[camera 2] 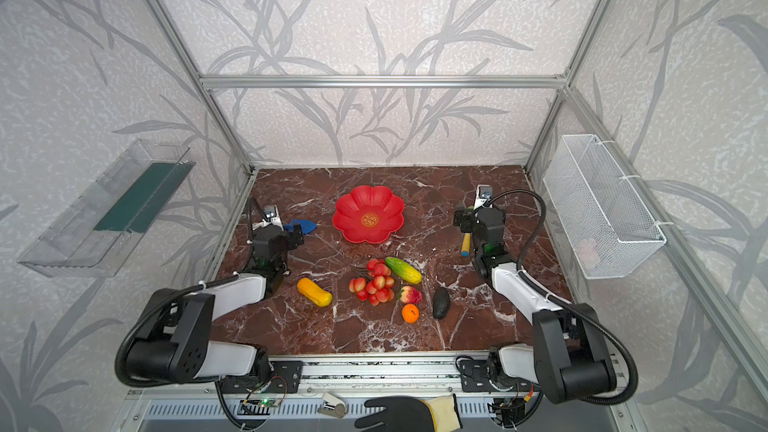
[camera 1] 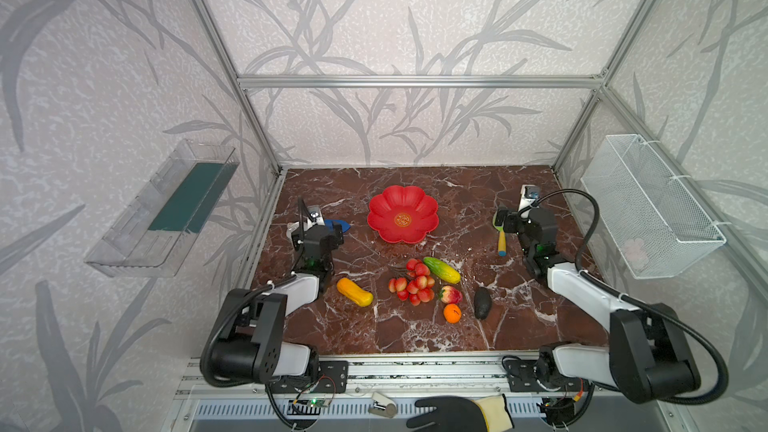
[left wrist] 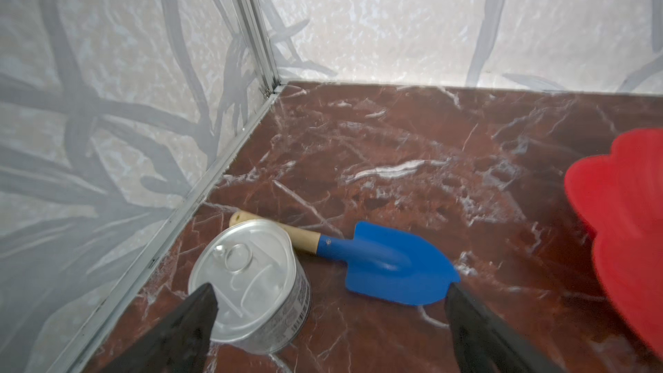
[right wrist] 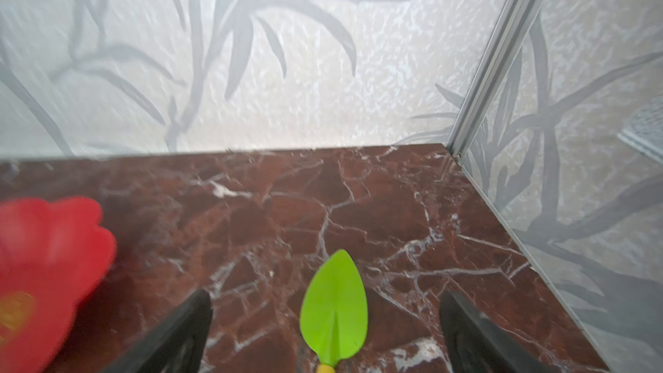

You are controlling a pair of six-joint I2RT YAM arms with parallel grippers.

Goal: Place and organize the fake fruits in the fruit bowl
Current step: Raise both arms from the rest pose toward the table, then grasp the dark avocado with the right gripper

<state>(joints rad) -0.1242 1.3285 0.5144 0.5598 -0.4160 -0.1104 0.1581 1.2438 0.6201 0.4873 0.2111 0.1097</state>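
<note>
Both arms reach forward. Left end effector and right end effector gape empty near the bench sides. Bowl lies between.

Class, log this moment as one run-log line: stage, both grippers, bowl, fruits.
stage: nothing placed | left gripper: open, empty, by blue trowel | right gripper: open, empty, above green trowel | fruit bowl: empty | fake fruits: all on table

Blue trowel, green trowel, silver can, wire basket
</note>
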